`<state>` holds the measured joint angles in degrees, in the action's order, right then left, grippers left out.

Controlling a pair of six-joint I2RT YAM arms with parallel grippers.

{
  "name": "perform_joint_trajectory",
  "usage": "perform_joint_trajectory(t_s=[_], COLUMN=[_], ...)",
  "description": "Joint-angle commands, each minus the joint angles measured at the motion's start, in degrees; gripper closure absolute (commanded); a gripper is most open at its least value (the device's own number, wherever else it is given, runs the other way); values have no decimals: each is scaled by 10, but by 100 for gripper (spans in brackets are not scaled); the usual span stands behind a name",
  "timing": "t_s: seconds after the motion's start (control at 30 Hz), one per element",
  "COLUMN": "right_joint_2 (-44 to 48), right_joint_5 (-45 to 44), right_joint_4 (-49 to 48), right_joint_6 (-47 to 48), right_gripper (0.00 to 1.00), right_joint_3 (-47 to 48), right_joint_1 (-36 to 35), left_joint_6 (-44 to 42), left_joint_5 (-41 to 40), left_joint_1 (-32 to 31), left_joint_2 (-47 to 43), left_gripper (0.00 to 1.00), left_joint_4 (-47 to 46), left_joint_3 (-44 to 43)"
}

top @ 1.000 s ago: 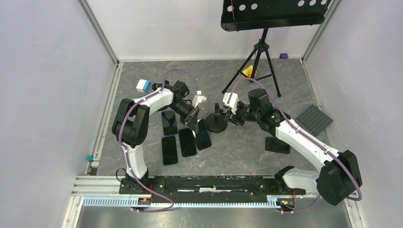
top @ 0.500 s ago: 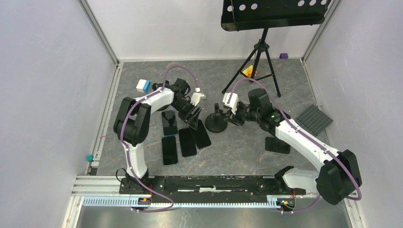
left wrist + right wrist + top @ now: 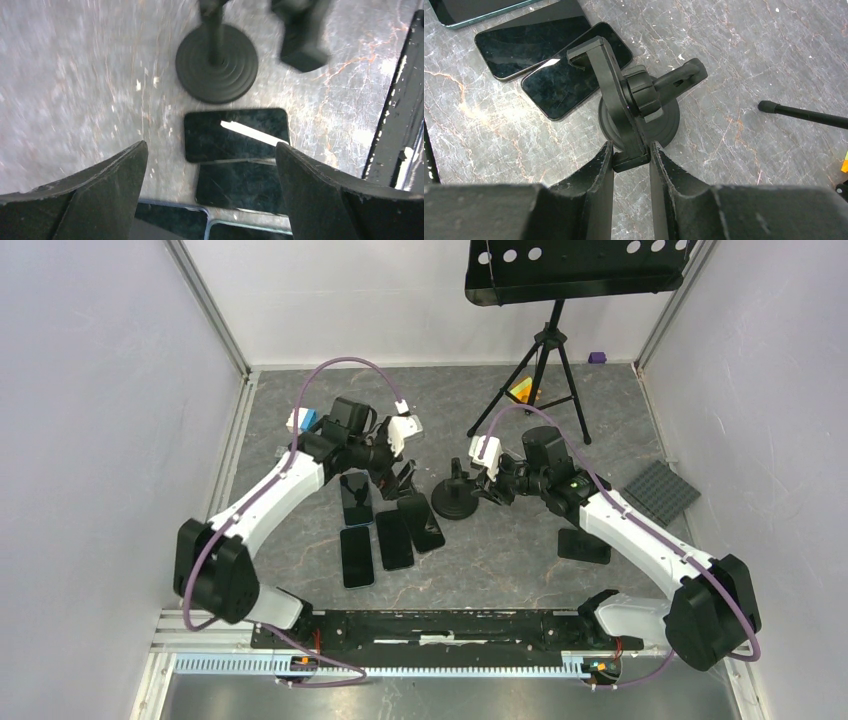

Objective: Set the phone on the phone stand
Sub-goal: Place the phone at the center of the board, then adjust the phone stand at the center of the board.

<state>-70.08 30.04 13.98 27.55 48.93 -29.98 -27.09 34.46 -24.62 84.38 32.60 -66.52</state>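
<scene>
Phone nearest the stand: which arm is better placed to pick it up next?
Left. The left gripper is open right above that phone, lying flat beside the phone stand. The right gripper is shut on the stand, so it is occupied.

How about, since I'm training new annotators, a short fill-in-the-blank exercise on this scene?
1. The right hand is shut on the ____, gripping its upper bracket.
2. The left hand hangs ____ above the phones, holding nothing.
3. The phone nearest the round base of the stand lies ____ on the table.
4. So far ____ phone sits on the stand.
Missing words: stand; open; flat; no.
</scene>
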Motion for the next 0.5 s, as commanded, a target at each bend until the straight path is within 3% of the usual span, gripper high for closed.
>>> perform_joint_trajectory(t_s=[0.0,0.37,0.47], right_joint_2=[-2,-4,-8], right_joint_5=[28,46,49], right_joint_4=[6,8,8], right_joint_6=[3,1,1], right_gripper=[100,100,100], right_joint_3=[19,19,18], right_joint_1=[0,-1,0], left_joint_6=[-111,-169,-169], left_joint_5=[47,-12,-24], left_joint_1=[-45,-151,-165], left_joint_2=[-50,-69,-64], left_gripper=[0,1,6], left_joint_4=[-64,-242,-251], left_joint_3=[31,111,111])
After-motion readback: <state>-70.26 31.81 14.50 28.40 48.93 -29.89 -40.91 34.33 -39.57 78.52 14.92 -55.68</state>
